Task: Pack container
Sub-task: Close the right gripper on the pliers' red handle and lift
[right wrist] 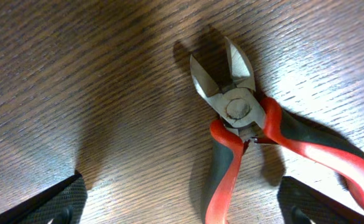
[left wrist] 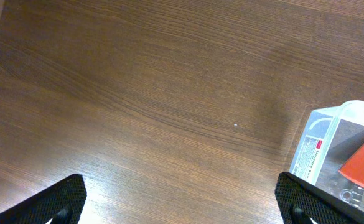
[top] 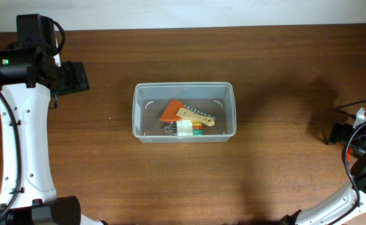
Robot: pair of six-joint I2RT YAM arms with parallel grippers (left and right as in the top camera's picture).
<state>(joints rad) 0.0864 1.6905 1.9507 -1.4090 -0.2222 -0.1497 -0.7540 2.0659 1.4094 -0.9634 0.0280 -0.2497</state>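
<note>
Down low, spread wide and empty near the right edge of the desk (top: 283,62), the right end effector (right wrist: 182,202) should close on the red-handled cutters (right wrist: 238,109), gripping across both handles near the pivot. Mid-desk, the container (top: 184,85) holds several tools (top: 186,115). By the far-left corner the left end effector (left wrist: 182,202) gapes, empty. Dark wood grain throughout; pale wall (top: 233,11) beyond.

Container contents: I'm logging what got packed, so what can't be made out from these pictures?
Overhead: the tools piled in the container overlap and are too small to identify; the orange piece covers some.
Left wrist: the right edge cuts the container off; only one corner shows.
Right wrist: the handle ends of the pliers run off the bottom and right edges.
</note>
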